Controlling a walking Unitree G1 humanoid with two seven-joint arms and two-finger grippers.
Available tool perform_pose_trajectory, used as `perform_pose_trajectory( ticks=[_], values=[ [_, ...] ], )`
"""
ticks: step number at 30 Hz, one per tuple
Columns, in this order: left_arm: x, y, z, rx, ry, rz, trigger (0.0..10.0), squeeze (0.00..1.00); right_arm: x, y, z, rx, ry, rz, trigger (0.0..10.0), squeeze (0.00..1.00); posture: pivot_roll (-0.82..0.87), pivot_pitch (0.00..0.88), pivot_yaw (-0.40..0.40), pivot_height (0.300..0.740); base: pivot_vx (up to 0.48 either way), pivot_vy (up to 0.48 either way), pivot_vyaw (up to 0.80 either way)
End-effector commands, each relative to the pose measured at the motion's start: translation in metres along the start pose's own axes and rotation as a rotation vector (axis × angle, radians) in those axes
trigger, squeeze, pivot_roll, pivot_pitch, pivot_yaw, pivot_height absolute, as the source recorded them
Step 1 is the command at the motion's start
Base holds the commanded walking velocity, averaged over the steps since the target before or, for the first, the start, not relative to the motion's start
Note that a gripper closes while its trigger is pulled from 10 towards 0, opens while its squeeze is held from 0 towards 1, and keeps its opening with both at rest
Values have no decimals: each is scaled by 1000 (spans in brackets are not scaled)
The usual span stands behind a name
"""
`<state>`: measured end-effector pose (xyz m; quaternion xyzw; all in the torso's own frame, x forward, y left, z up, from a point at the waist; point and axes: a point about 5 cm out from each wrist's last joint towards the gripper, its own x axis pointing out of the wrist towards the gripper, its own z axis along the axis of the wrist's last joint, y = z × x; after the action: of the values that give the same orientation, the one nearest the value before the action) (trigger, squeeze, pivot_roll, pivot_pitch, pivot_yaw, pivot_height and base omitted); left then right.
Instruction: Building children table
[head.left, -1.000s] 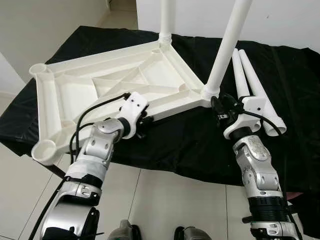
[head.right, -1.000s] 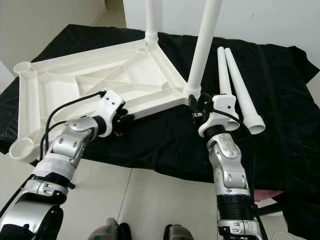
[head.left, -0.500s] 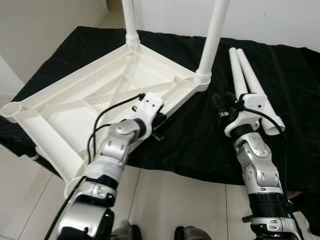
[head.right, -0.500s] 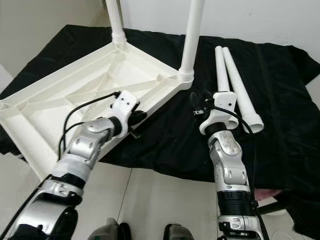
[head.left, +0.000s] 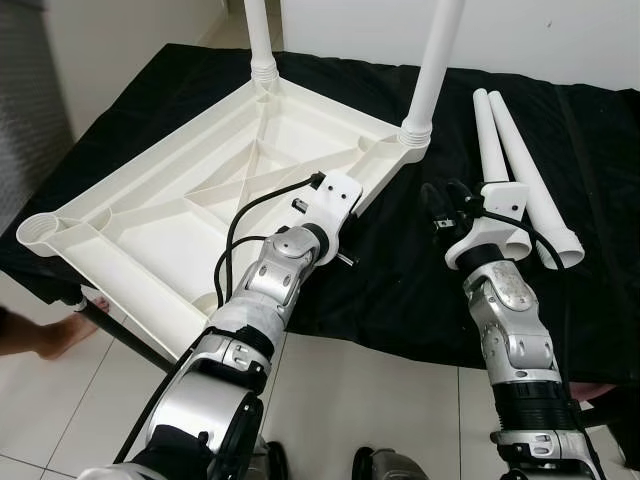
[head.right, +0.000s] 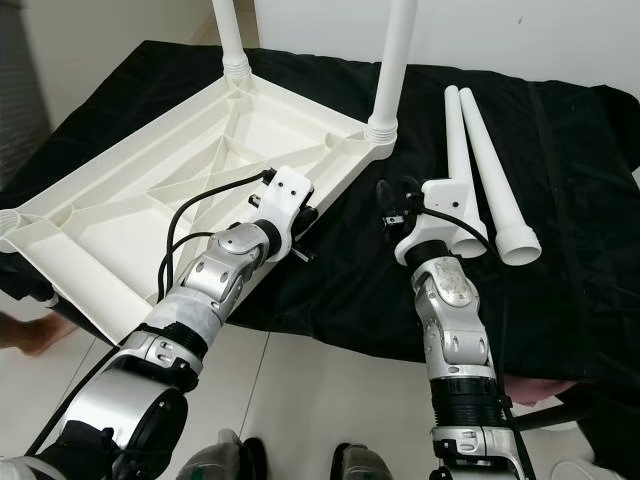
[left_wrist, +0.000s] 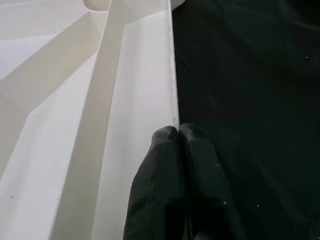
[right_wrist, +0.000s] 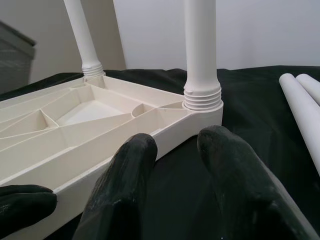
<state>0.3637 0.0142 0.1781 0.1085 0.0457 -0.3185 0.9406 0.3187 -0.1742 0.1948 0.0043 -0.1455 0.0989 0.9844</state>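
Note:
The white table top (head.left: 150, 230) lies upside down on the black cloth (head.left: 400, 290), with two white legs (head.left: 437, 60) standing upright in its far and right corners. Two loose legs (head.left: 520, 170) lie side by side on the cloth at the right. My left gripper (left_wrist: 177, 131) is shut on the table top's near-right rim (left_wrist: 170, 75), one finger inside and one outside. My right gripper (head.left: 445, 192) is open a little short of the right corner socket (right_wrist: 202, 97), with nothing between its fingers (right_wrist: 225, 160).
The cloth-covered table's front edge (head.left: 380, 345) runs just in front of my arms, with pale floor tiles (head.left: 330, 400) below. A person's bare foot (head.left: 40, 335) is on the floor at the near left, beside a dark bar (head.left: 125, 340) under the table top's overhanging corner.
The table top has swung round on the cloth, its legged corners moving left and away, with my left gripper staying on its rim. The right corner has drawn away from my right gripper.

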Motion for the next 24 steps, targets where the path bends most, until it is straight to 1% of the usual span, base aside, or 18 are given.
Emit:
perform_pose_trajectory(
  ticks=[1,2,3,4,5,6,7,9,10,11,12,14,18,19,20,22,23,24],
  values=[
    [0,2,34,44,-154,35,10000,0,-1,2,-3,7,6,-5,10000,0,-122,103,85,740,0,0,0],
    [-2,4,35,29,-164,32,10000,1000,-1,2,-4,7,6,-6,10000,0,-122,103,85,740,0,0,0],
    [-5,5,38,-1,-184,15,10000,1000,-1,2,-4,7,7,-6,10000,0,-122,103,85,740,0,0,0],
    [-5,5,38,-1,-184,15,10000,1000,-1,2,-4,7,7,-6,10000,0,-122,103,85,740,0,0,0],
    [-10,6,43,-16,-218,-1,10000,1000,-1,2,-5,8,9,-5,10000,0,-114,104,82,740,0,0,0],
    [-16,7,48,-9,-243,-7,10000,1000,-1,3,-5,10,11,-3,10000,0,-108,104,79,740,0,0,0],
    [-16,7,48,-9,-243,-7,10000,1000,-1,3,-5,10,11,-3,10000,0,-108,104,79,740,0,0,0],
    [-26,7,53,5,-276,-23,10000,1000,0,4,-6,10,12,3,10000,0,-108,104,79,740,0,0,0],
    [-26,7,53,5,-276,-23,10000,1000,0,4,-6,10,12,3,10000,0,-108,104,79,740,0,0,0],
    [-30,6,53,14,-281,-36,10000,0,1,3,-6,10,12,3,10000,0,-100,103,73,740,0,0,0],
    [-30,6,53,14,-281,-36,10000,0,1,3,-6,10,12,3,10000,0,-100,103,73,740,0,0,0],
    [-38,7,49,34,-260,-49,10000,0,2,3,-5,9,10,5,10000,0,-93,101,70,740,0,0,0],
    [-46,9,41,54,-225,-57,10000,0,2,4,-5,7,9,9,10000,0,-93,101,70,740,0,0,0],
    [-52,9,36,59,-203,-67,10000,0,2,4,-5,6,8,11,10000,0,-91,101,69,740,0,0,0],
    [-52,9,36,59,-203,-67,10000,0,2,4,-5,6,8,11,10000,0,-91,101,69,740,0,0,0],
    [-65,8,26,97,-157,-101,10000,0,2,4,-5,4,8,13,10000,0,-91,100,70,740,0,0,0],
    [-65,8,26,97,-157,-101,10000,0,2,4,-5,4,8,13,10000,0,-91,100,70,740,0,0,0],
    [-72,7,22,97,-135,-114,10000,0,2,4,-5,3,8,13,10000,0,-91,101,71,740,0,0,0]
  ],
)
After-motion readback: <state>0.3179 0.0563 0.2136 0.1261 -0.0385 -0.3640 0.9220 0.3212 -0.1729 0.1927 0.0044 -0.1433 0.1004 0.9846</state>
